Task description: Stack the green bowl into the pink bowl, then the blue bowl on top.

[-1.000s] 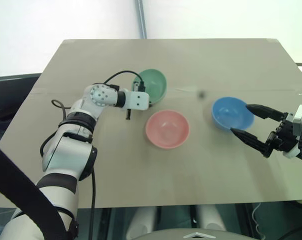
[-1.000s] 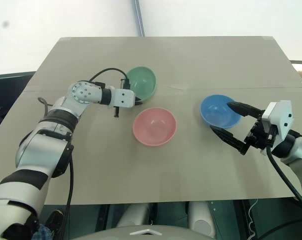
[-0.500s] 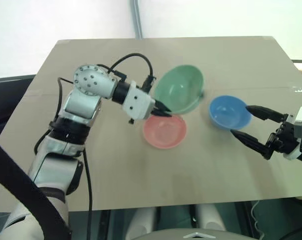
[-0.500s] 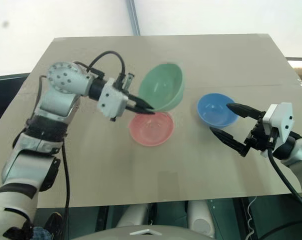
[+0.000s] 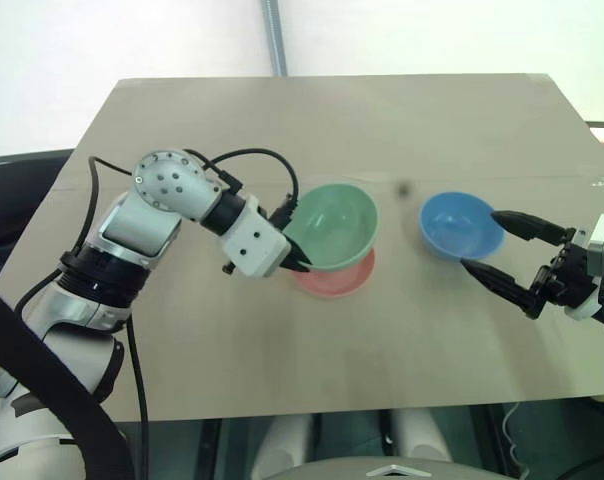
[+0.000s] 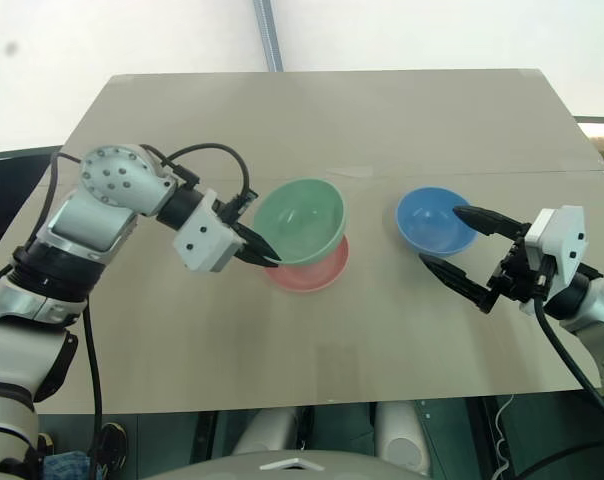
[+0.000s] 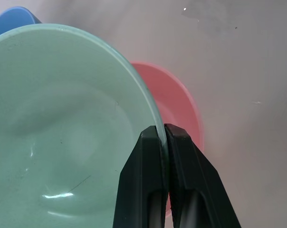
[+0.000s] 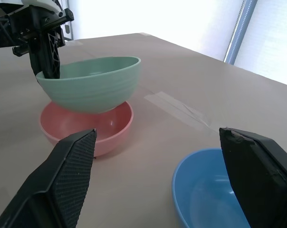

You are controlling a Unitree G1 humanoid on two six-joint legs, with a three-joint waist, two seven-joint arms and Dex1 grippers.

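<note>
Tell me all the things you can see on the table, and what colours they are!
Round mint-green plastic bowl: one, green, held by its rim just above the pink bowl, not yet set down inside.
Round salmon-pink plastic bowl: one, pink, on the table under the green bowl.
Round sky-blue plastic bowl: one, blue, on the table to the right of the other two.
Flat table top: one, tan.
Left gripper: one, black fingers shut on the green bowl's rim.
Right gripper: one, black fingers open, right beside the blue bowl.
</note>
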